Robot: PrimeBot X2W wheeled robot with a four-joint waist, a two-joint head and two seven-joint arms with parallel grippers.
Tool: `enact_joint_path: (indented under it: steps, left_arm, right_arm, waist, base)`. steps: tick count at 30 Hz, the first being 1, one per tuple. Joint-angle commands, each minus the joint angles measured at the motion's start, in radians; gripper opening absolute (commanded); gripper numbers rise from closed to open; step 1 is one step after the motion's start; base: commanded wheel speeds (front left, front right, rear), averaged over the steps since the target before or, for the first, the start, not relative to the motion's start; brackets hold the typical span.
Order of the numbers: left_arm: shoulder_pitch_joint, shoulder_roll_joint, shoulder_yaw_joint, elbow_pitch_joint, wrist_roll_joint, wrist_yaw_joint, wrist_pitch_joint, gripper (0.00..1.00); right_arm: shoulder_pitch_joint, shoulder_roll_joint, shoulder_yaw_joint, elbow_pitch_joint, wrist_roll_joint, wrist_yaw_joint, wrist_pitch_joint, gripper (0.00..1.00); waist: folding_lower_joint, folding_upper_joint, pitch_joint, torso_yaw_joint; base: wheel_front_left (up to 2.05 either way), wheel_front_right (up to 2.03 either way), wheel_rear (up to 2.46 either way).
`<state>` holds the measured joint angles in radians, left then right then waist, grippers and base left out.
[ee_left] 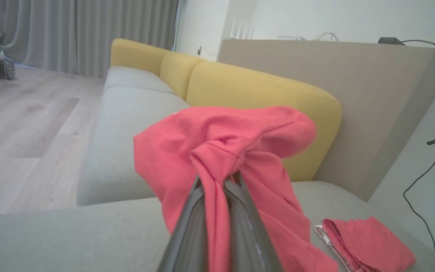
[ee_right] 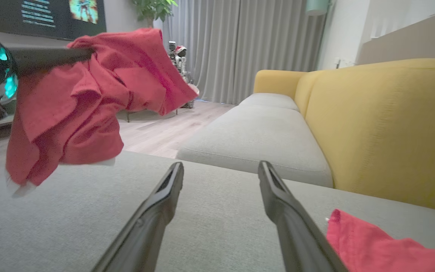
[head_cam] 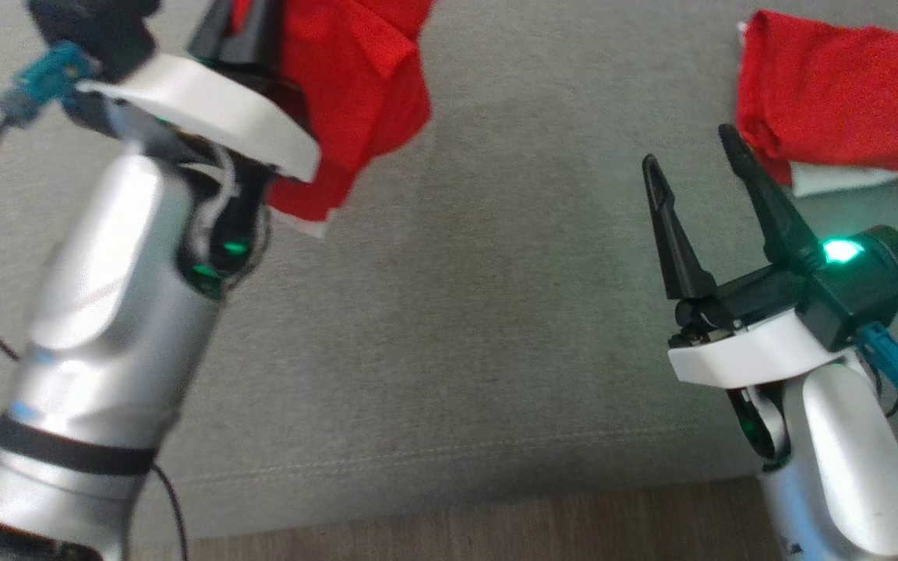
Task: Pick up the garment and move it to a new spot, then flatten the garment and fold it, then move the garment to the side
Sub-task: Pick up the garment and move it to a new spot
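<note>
The red garment (ee_left: 221, 136) is held up off the sofa by the left fingers (ee_left: 191, 226). These are closed almost fully, and a fold of the cloth is pinched between them near their tips. From that grip the garment is bunched and left to hang in loose folds on both sides of the fingers. In the head view it is seen at the upper left, draped past the raised left arm and above the grey seat cushion (head_cam: 496, 312). In the right wrist view its lowest edge, where a little white is shown, is seen low over the cushion, but whether the two touch cannot be told. The right fingers (head_cam: 671, 234) are spread wide apart and nothing is held between them; they are pointed out over the bare cushion, well apart from the held garment. A second red cloth (head_cam: 831, 101) is laid folded on the cushion at the right, just beside the right fingers, with a white edge showing beneath it. The yellow backrest (ee_right: 383, 124) is seen behind the seat, and a strip of wooden floor (head_cam: 496, 530) below the cushion's front edge.
</note>
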<state>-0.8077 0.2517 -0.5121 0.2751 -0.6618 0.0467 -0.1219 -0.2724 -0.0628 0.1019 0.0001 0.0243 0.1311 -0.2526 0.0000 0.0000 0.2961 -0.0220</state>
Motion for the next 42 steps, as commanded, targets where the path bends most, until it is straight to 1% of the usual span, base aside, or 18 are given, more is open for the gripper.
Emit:
enact_joint_path:
  steps: [1,7,8,9,10,12,15,18,20,23,27,32,34,36,38,39,41,42]
  left_arm:
    - [-0.026,0.007,0.024,-0.024,0.007,0.019,0.001,0.00]
    - [-0.025,-0.095,-0.067,0.104,0.057,0.045,-0.024,0.00]
    - [-0.026,-0.133,-0.087,0.158,0.064,0.053,-0.044,0.06]
    - [-0.028,-0.148,-0.100,0.181,0.068,0.051,-0.056,0.66]
    - [-0.031,-0.161,-0.114,0.200,0.070,0.046,-0.065,1.00]
    - [-0.040,-0.178,-0.136,0.226,0.070,0.035,-0.081,1.00]
    - [-0.052,-0.187,-0.143,0.240,0.067,0.033,-0.098,1.00]
    - [-0.067,-0.191,-0.127,0.245,0.061,0.036,-0.119,1.00]
    - [-0.070,-0.184,-0.105,0.236,0.060,0.036,-0.128,1.00]
    - [-0.059,-0.139,-0.059,0.205,0.074,0.046,-0.136,1.00]
    - [0.001,-0.056,0.018,0.124,0.111,0.066,-0.139,1.00]
    - [0.162,0.037,0.117,-0.024,0.191,0.071,-0.140,1.00]
    - [0.244,0.052,0.164,-0.082,0.216,0.072,-0.140,1.00]
    - [0.329,0.051,0.215,-0.135,0.236,0.074,-0.140,1.00]
    - [0.412,0.033,0.260,-0.183,0.249,0.063,-0.140,1.00]
    - [0.450,0.016,0.281,-0.202,0.251,0.053,-0.140,1.00]
    - [0.517,-0.029,0.320,-0.234,0.238,0.011,-0.140,1.00]
    - [0.547,-0.051,0.347,-0.243,0.241,-0.002,-0.140,1.00]
  right_arm:
    - [-0.019,0.012,0.019,-0.045,0.010,0.000,-0.009,1.00]
    - [-0.031,0.013,0.015,-0.068,0.028,0.000,-0.009,1.00]
    - [-0.034,0.013,0.014,-0.071,0.035,0.000,-0.009,1.00]
    - [-0.035,0.013,0.014,-0.073,0.037,0.000,-0.009,1.00]
    - [-0.036,0.013,0.014,-0.074,0.040,0.000,-0.009,1.00]
    - [-0.037,0.013,0.011,-0.077,0.044,0.000,-0.009,1.00]
    - [-0.036,0.013,0.006,-0.079,0.047,0.000,-0.009,1.00]
    - [-0.033,0.013,0.009,-0.076,0.050,0.000,-0.009,1.00]
    - [-0.028,0.013,0.012,-0.070,0.048,0.000,-0.009,1.00]
    - [-0.018,0.013,0.013,-0.057,0.043,0.000,-0.009,1.00]
    - [-0.002,0.013,0.010,-0.038,0.030,0.000,-0.009,1.00]
    - [0.022,0.013,0.002,-0.010,0.010,0.000,-0.009,1.00]
    - [0.033,0.013,-0.005,-0.001,0.005,0.000,-0.009,1.00]
    - [0.046,0.013,-0.008,0.009,-0.001,0.000,-0.009,1.00]
    - [0.058,0.013,-0.009,0.017,-0.007,0.000,-0.009,1.00]
    - [0.063,0.013,-0.012,0.019,-0.010,0.000,-0.009,1.00]
    - [0.076,0.013,-0.021,0.026,-0.013,0.000,-0.009,1.00]
    - [0.085,0.013,-0.023,0.031,-0.015,0.000,-0.009,1.00]
  waist:
    - [0.0000,0.0000,0.032,-0.046]
    - [0.0000,0.0000,0.072,-0.126]
    - [0.0000,0.0000,0.079,-0.144]
    - [0.0000,0.0000,0.081,-0.150]
    - [0.0000,0.0000,0.083,-0.154]
    - [0.0000,0.0000,0.083,-0.157]
    - [0.0000,0.0000,0.080,-0.153]
    - [0.0000,0.0000,0.067,-0.132]
    - [0.0000,0.0000,0.055,-0.112]
    - [0.0000,0.0000,0.031,-0.073]
    - [0.0000,0.0000,-0.003,-0.013]
    - [0.0000,0.0000,-0.036,0.055]
    - [0.0000,0.0000,-0.048,0.081]
    - [0.0000,0.0000,-0.063,0.103]
    - [0.0000,0.0000,-0.074,0.120]
    - [0.0000,0.0000,-0.079,0.129]
    - [0.0000,0.0000,-0.094,0.147]
    - [0.0000,0.0000,-0.105,0.154]
  base:
    - [0.00,0.00,0.00]
    - [0.00,0.00,0.00]
    - [0.00,0.00,0.00]
    - [0.00,0.00,0.00]
    - [0.00,0.00,0.00]
    - [0.00,0.00,0.00]
    - [0.00,0.00,0.00]
    - [0.00,0.00,0.00]
    - [0.00,0.00,0.00]
    - [0.00,0.00,0.00]
    - [0.00,0.00,0.00]
    - [0.00,0.00,0.00]
    - [0.00,0.00,0.00]
    - [0.00,0.00,0.00]
    - [0.00,0.00,0.00]
    - [0.00,0.00,0.00]
    - [0.00,0.00,0.00]
    - [0.00,0.00,0.00]
